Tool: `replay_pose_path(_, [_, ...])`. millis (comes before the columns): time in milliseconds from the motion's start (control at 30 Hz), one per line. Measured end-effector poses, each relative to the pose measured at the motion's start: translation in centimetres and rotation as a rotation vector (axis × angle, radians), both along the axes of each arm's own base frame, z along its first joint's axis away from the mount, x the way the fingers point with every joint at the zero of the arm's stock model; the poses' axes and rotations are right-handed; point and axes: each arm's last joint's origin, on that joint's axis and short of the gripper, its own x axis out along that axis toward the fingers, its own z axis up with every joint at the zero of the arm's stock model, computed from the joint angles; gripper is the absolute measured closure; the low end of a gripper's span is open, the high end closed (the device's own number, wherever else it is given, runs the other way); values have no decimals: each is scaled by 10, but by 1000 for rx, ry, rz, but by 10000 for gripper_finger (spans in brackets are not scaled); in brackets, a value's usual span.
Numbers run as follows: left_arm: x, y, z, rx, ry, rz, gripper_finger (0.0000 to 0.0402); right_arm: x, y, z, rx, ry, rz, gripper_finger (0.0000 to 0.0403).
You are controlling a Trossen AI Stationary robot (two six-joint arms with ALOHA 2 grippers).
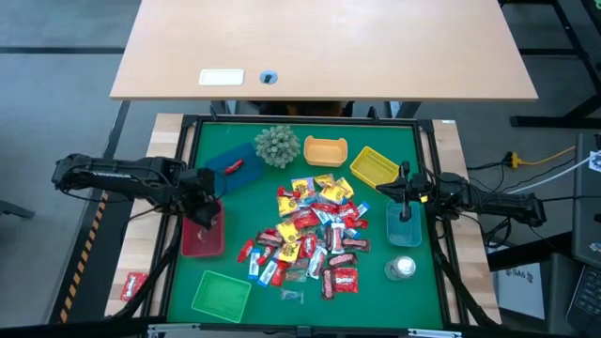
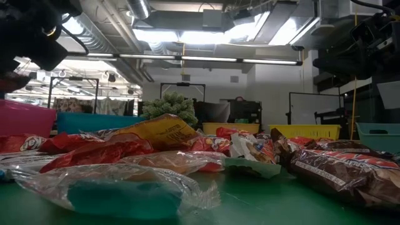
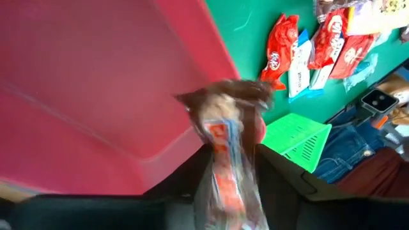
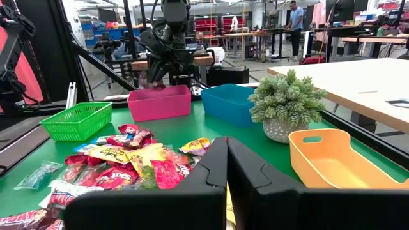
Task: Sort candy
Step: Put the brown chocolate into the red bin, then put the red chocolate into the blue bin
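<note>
The candy (image 1: 315,230) is a heap of small wrapped sweets in red, yellow, blue-white and silvery wrappers on the green mat's middle. My left gripper (image 1: 205,208) hangs over the pink tray (image 1: 202,242) at the mat's left side, tilted downward. In the left wrist view a blurred brown and orange-white candy (image 3: 227,140) shows right in front of this gripper, above the pink tray's (image 3: 96,96) near corner. My right gripper (image 4: 227,150) is shut and empty, level, at the mat's right side by the light-blue tray (image 1: 404,225).
A blue tray (image 1: 230,167) holding a red candy, a spiky plant ball (image 1: 277,145), an orange tray (image 1: 325,150) and a yellow tray (image 1: 374,166) line the far side. A green tray (image 1: 221,293) sits near left. One candy (image 1: 133,284) lies off the mat.
</note>
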Motion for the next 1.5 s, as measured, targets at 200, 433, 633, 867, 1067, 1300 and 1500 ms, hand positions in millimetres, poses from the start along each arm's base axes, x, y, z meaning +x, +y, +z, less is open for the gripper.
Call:
replay_pose_path(200, [0, 0, 0, -4, 10, 8, 230, 0, 0, 0, 0, 0, 0, 402])
replay_pose_path(433, [2, 1, 0, 35, -17, 23, 203, 0, 0, 0, 0, 0, 0, 402])
replay_pose_path(633, [15, 2, 6, 66, -173, 34, 203, 0, 0, 0, 0, 0, 0, 402])
replay_pose_path(867, [38, 6, 22, 179, -449, 122, 203, 0, 0, 0, 0, 0, 0, 402])
replay_pose_path(1067, [62, 4, 31, 338, -672, 97, 206, 0, 0, 0, 0, 0, 0, 402])
replay_pose_path(1300, [91, -19, 14, 532, -715, -121, 207, 0, 0, 0, 0, 0, 0, 402])
replay_pose_path(1500, [99, -52, -10, 426, -597, -213, 207, 0, 0, 0, 0, 0, 6, 402])
